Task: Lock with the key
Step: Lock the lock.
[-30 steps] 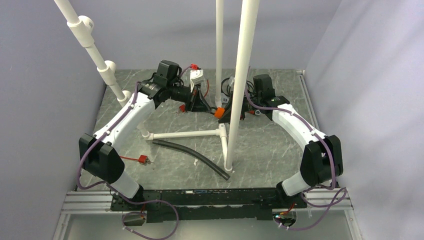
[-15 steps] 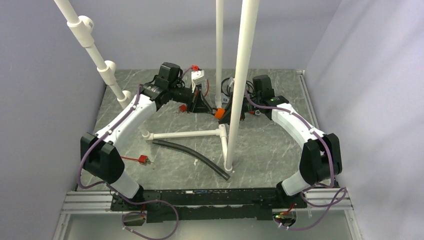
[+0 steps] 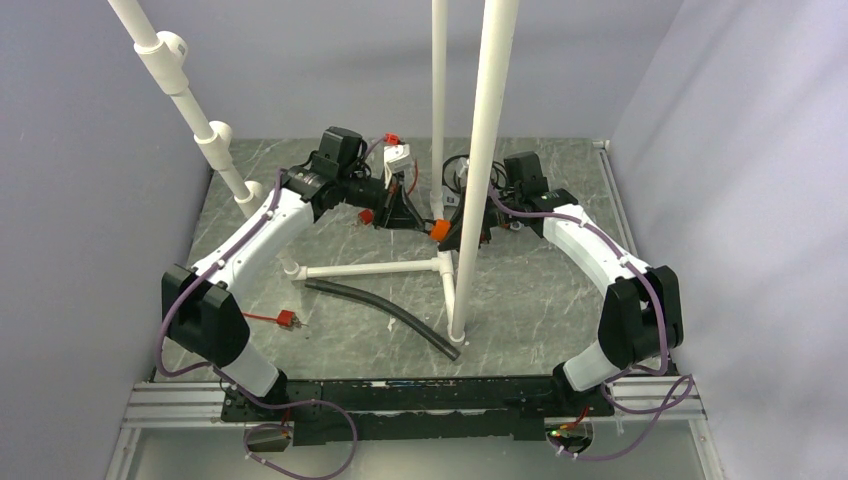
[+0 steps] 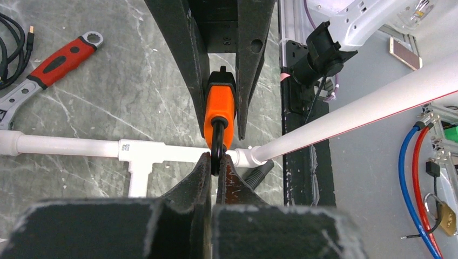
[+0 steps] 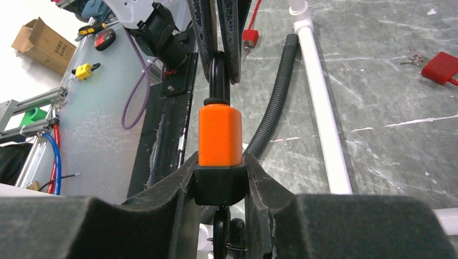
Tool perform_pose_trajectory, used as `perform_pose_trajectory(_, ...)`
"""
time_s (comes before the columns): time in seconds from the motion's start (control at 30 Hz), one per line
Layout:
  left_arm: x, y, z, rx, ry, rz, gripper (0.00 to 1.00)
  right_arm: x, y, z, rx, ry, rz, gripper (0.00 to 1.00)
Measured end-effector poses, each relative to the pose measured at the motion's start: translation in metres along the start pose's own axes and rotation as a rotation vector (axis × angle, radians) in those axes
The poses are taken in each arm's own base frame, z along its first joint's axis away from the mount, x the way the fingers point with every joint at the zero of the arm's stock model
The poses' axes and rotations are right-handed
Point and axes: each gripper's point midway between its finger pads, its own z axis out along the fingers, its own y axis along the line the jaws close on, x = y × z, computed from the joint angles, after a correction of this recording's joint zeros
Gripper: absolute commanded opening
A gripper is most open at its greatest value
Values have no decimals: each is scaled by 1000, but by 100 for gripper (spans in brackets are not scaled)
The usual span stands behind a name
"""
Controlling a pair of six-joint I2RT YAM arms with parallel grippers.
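The orange padlock (image 5: 219,135) hangs in the air between my two grippers, above the white pipe frame. My left gripper (image 4: 217,162) is shut on its black shackle (image 4: 217,143). My right gripper (image 5: 219,168) is shut on the lock's black base (image 5: 219,186), with its fingers (image 4: 186,59) on either side of it. A black key head (image 5: 220,233) sticks out under the base, and a second key hangs beside it on a thin ring. In the top view the padlock (image 3: 438,229) sits just left of the tall white pole, between the left gripper (image 3: 405,212) and the right gripper (image 3: 458,224).
A tall white pole (image 3: 480,170) stands right by the lock, joined to a white pipe frame (image 3: 370,268) on the table. A black corrugated hose (image 3: 385,315) lies in front. A red-handled wrench (image 4: 59,56) and a red tag with keys (image 5: 443,67) lie on the table.
The left wrist has edged slightly. Both grips on the padlock hold as before.
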Motion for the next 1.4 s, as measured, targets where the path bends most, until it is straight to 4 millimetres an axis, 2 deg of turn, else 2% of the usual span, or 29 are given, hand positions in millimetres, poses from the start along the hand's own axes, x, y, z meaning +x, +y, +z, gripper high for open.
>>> perform_pose_trajectory(0.03,1,0,0,1,3,6,26,0,0,0,0,1,-7,0)
perform_pose_trajectory(0.1,2,0,-1,1,7,19,39,0,-1,0,-1,1,-23,0)
perform_pose_trajectory(0.17,3,-4,1,17,12,14,42,-2,-1,2,-5,-3,-48,0)
perform_pose_trajectory(0.27,3,-10,5,36,14,8,42,-7,-1,5,-9,-11,-64,0)
perform_pose_trajectory(0.33,0,-9,5,33,6,14,35,-8,-2,4,-6,-15,-72,0)
perform_pose_trajectory(0.57,-2,-5,4,25,-2,15,1,-8,2,5,-31,-19,-74,0)
perform_pose_trajectory(0.63,-1,-5,4,26,0,14,0,-7,3,5,-32,-16,-74,2)
perform_pose_trajectory(0.67,-1,-6,4,29,1,12,0,-6,3,5,-32,-15,-76,11)
perform_pose_trajectory(0.7,-1,-6,4,30,1,11,0,-6,3,4,-33,-14,-79,36)
perform_pose_trajectory(0.73,-1,-6,4,31,1,9,0,-6,3,4,-34,-13,-79,48)
perform_pose_trajectory(0.8,0,-6,3,31,1,0,0,-5,4,3,-33,-10,-83,62)
perform_pose_trajectory(0.87,0,-5,2,28,0,-11,0,-5,3,2,-27,-11,-84,67)
perform_pose_trajectory(1.07,-2,1,-4,7,-10,-34,0,-11,-11,-22,46,-41,-72,67)
perform_pose_trajectory(1.2,0,3,-5,3,-9,-41,0,-14,-17,-34,82,-56,-70,59)
perform_pose_trajectory(1.4,1,2,-5,4,-7,-45,0,-14,-16,-34,82,-57,-65,36)
